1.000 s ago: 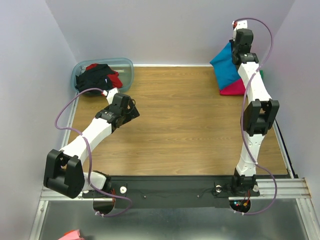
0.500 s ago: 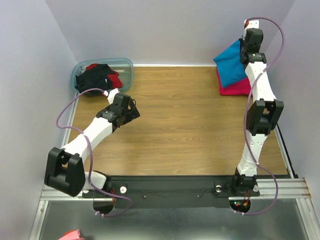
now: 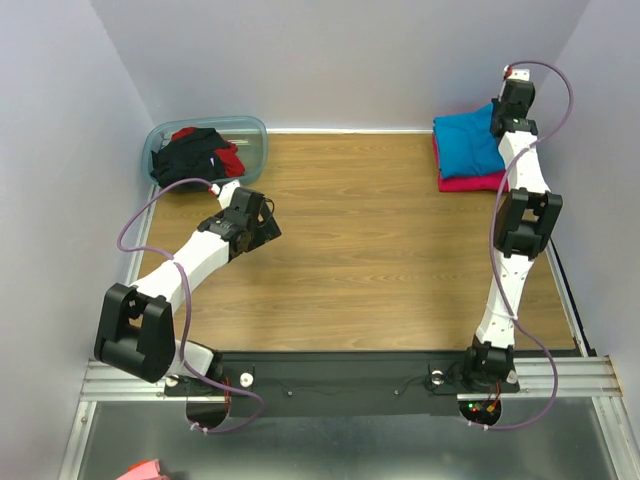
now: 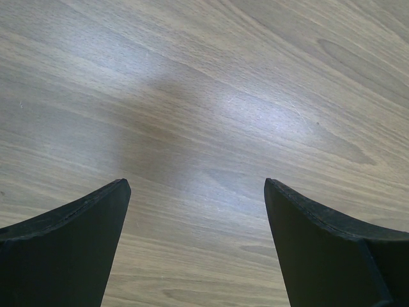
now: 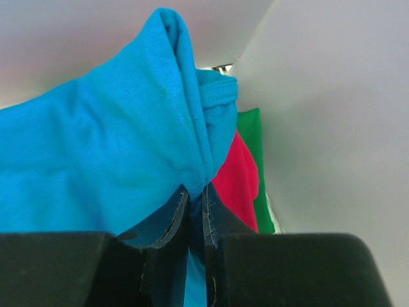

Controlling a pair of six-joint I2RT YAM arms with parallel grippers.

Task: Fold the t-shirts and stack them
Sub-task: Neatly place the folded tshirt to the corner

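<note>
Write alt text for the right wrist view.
The right gripper is shut on a fold of the turquoise-blue t-shirt, which fills much of the left half of the frame. Behind it show a magenta-pink t-shirt and a green cloth edge.

The top external camera looks down from above and behind the arm bases point(image 3: 485, 365) at 6 o'clock, far enough back to take in the whole table point(image 3: 380, 260). The left wrist camera faces down, close to bare wood, its own fingers point(image 4: 64, 256) in the lower corners. That patch lies near the centre overhead. The right wrist camera sits tight against the turquoise-blue t-shirt point(image 5: 96, 147), which the overhead view shows at 1 o'clock.
</note>
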